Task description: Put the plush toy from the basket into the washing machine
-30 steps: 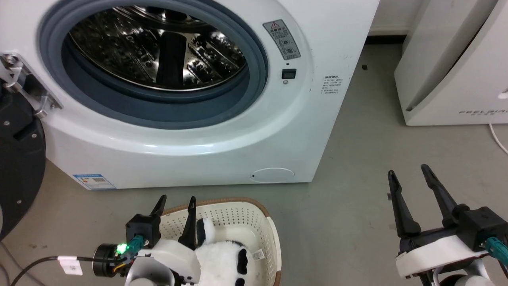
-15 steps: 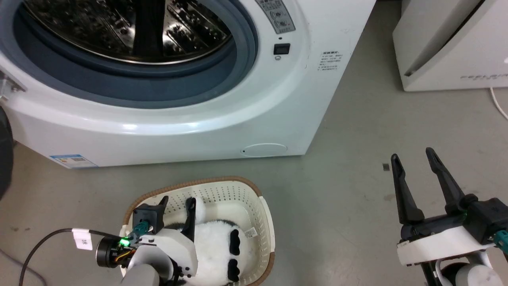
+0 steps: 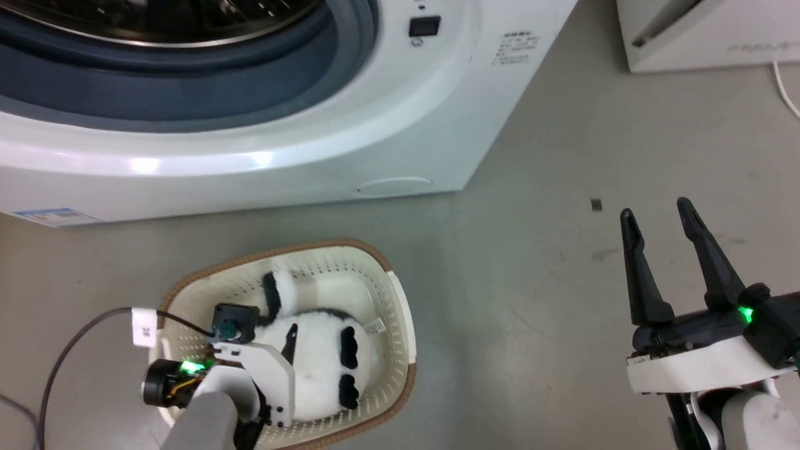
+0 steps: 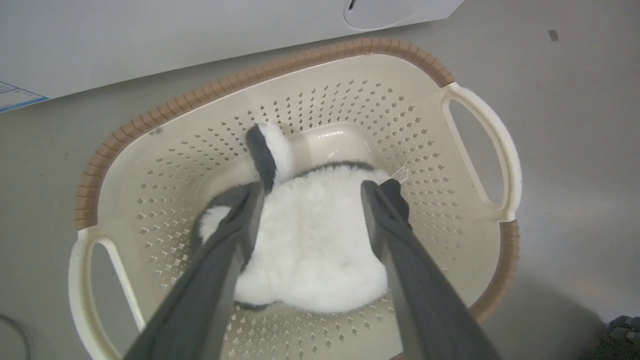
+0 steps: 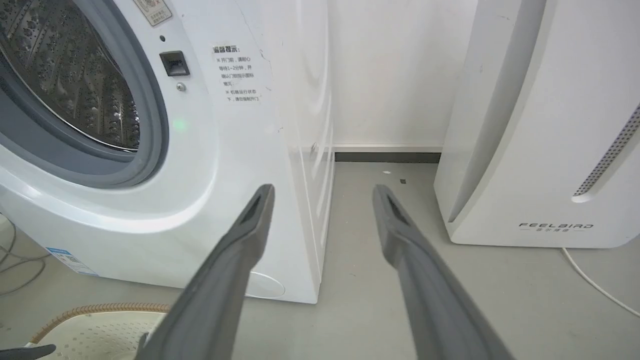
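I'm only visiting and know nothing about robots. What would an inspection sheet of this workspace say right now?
Surface: grey floor, faintly scuffed.
Job's things: plush toy lies in the basket; washing machine porthole open to the drum.
Clutter: small dark scrap on the floor.
Grippers: left gripper open, fingers straddling the toy; right gripper open, empty, over bare floor.
Cables: cable with a white tag at the left arm; white cord beside the appliance.
Surroundings: white FEELBIRD appliance, white wall.
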